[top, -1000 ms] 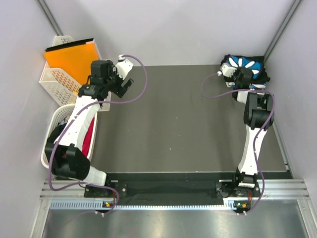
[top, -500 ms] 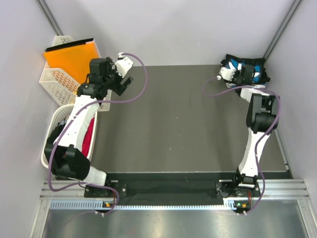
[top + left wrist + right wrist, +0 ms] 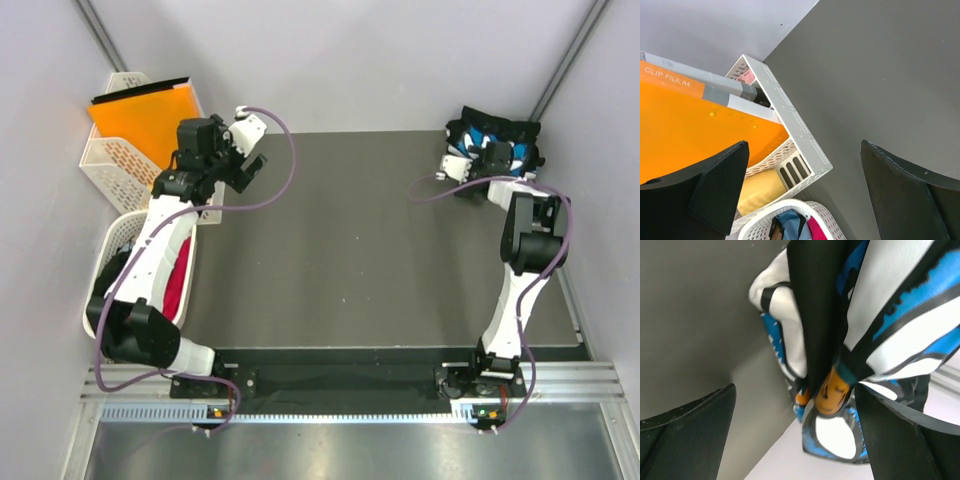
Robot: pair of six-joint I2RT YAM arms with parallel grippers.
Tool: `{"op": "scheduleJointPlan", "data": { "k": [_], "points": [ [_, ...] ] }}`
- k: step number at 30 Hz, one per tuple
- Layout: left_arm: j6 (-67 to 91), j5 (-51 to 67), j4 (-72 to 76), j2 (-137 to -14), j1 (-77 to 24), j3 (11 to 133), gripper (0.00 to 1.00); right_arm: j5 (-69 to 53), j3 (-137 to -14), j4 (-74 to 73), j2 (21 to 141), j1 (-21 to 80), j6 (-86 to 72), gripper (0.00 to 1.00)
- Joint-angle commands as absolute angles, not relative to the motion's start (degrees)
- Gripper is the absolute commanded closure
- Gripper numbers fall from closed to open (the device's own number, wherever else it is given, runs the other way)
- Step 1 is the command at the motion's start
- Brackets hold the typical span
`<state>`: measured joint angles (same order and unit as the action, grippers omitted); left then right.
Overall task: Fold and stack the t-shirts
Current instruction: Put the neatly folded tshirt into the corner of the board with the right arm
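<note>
Reckoning 1 o'clock corner of surface (image 3: pixel 340 240) is my stack spot: folded white-blue patterned t-shirt (image 3: pixel 505 132) lies there, clear of folding area. Right claw (image 3: pixel 795 390) straddles it, spread wide, gripping nothing. Left claw (image 3: pixel 804 145) gapes empty at 10 o'clock above lattice basket (image 3: pixel 800 135), probably staged for next shirt.

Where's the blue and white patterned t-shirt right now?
In the top view, the patterned t-shirt sits at the far right corner of the table, by the right gripper.

My left gripper (image 3: pixel 804 146) hangs wide open; orange folder (image 3: pixel 685 130) at 9 o'clock in a white basket (image 3: pixel 790 112), grey surface (image 3: pixel 880 70) at 2.
</note>
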<state>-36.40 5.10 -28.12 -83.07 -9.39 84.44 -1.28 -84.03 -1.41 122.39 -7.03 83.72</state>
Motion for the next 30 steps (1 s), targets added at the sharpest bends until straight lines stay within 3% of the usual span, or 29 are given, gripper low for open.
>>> {"op": "scheduleJointPlan", "data": {
  "k": [1, 12, 21, 24, 27, 28, 30],
  "points": [
    [-36.5, 5.0, -26.0, -78.6, -9.6, 82.8, 0.03, -3.4, -83.2, -5.9, 116.3, -7.0, 81.0, 0.0],
    [-35.2, 5.5, -25.1, -76.3, -9.6, 79.6, 0.03, -0.2, -81.5, 6.8, 108.0, -5.8, 69.0, 0.0],
    [-35.4, 8.3, -27.6, -75.0, -9.6, 79.4, 0.03, 1.1, -85.2, 2.6, 101.5, -3.3, 56.4, 0.04],
    [-35.9, 10.1, -28.0, -74.4, -9.6, 78.9, 0.03, 1.8, -91.0, -3.5, 102.9, -3.2, 53.2, 0.2],
    [-36.0, 12.4, -27.3, -73.9, -9.6, 78.0, 0.03, 6.9, -99.9, -8.3, 107.2, -3.3, 48.2, 0.71],
    [-36.1, 13.1, -26.6, -73.7, -9.7, 77.7, 0.04, 10.0, -104.3, -10.4, 109.8, -3.3, 46.4, 1.0],
    [-36.0, 15.2, -25.3, -73.2, -9.7, 76.2, 0.04, 12.0, -109.5, -13.5, 112.8, -3.3, 43.8, 1.0]
  ]
}}
